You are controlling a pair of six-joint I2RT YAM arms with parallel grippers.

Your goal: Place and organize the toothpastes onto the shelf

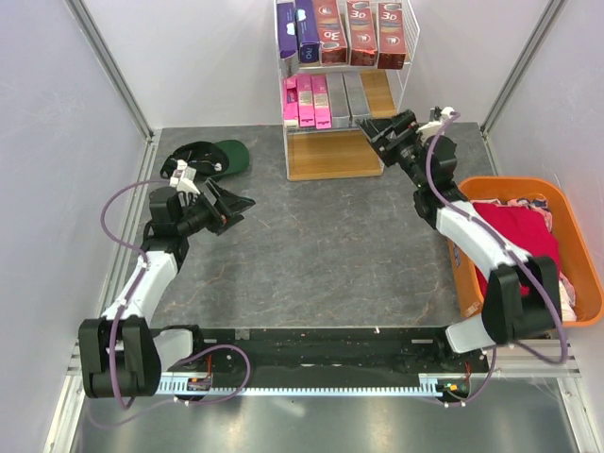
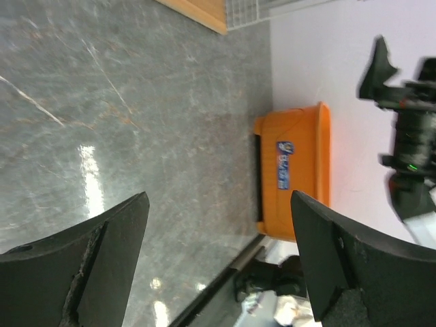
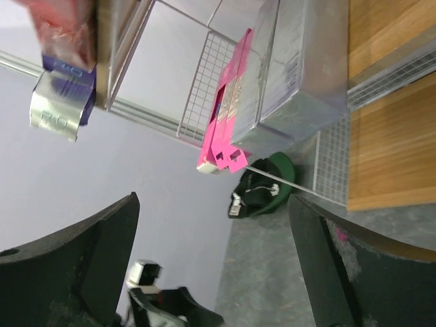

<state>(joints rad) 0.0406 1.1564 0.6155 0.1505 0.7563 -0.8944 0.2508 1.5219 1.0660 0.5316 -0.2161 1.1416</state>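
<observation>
toothpastes (image 1: 344,33) lined up on far shelf (image 1: 332,156), top and middle boards; none visible on desk (image 1: 311,245); apparently complete; left gripper (image 1: 238,205) and right gripper (image 1: 370,134) jaws released, empty.

At the worktop's far edge the shelf (image 1: 330,156) runs out of the overhead picture, so its top and the upper ends of the dark red cartons (image 1: 362,33) are cut off. The right wrist view shows a red carton (image 3: 61,24) blurred, its print unreadable. By the right edge, the right arm (image 1: 481,241) hides part of the orange basket (image 1: 500,181). The basket's label (image 2: 283,165), perhaps a sticker, is too small to read.
</observation>
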